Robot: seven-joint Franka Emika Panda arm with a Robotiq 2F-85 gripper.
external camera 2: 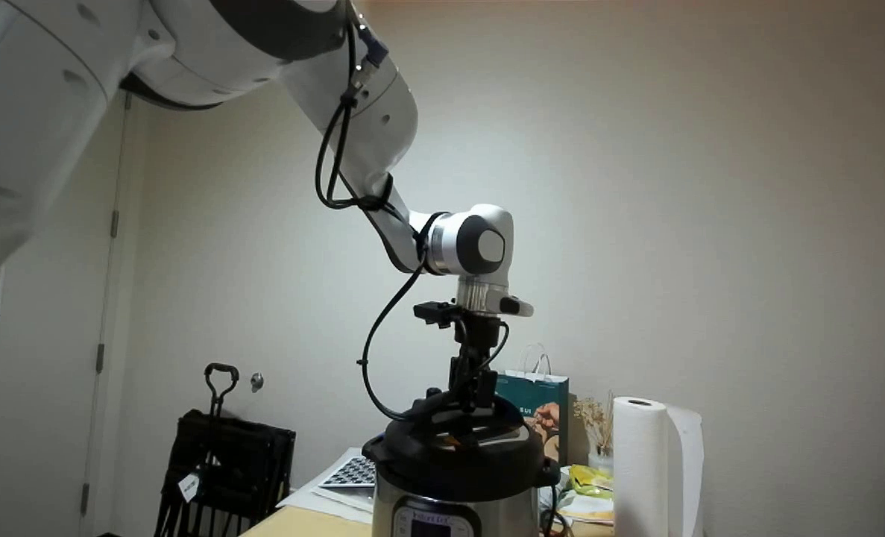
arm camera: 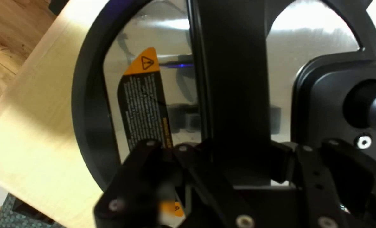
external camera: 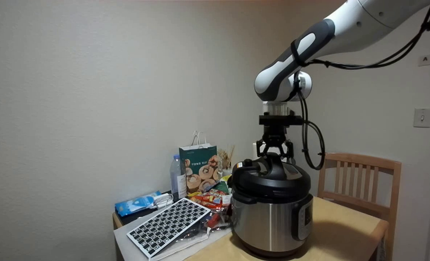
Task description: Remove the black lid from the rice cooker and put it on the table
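Observation:
The rice cooker (external camera: 263, 226), a steel pot, stands on the tan wooden table (external camera: 339, 233); its body also shows at the bottom in an exterior view (external camera 2: 508, 514). The domed black lid (external camera: 269, 186) sits on top of it in both exterior views (external camera 2: 449, 466). The lid's broad handle bar runs down the middle of the wrist view (arm camera: 235, 79). My gripper (external camera: 274, 156) points straight down over the lid. In the wrist view its fingertips (arm camera: 241, 158) lie on either side of the handle, with no gap visible. The dark parts merge there.
Beside the cooker lie a checkerboard panel (external camera: 169, 226) and snack packets (external camera: 211, 199). Behind stand a bottle (external camera: 178, 177) and a green paper bag (external camera: 202, 170). A paper towel roll (external camera 2: 640, 470) stands near the cooker. A wooden chair (external camera: 361, 188) is at the table's edge.

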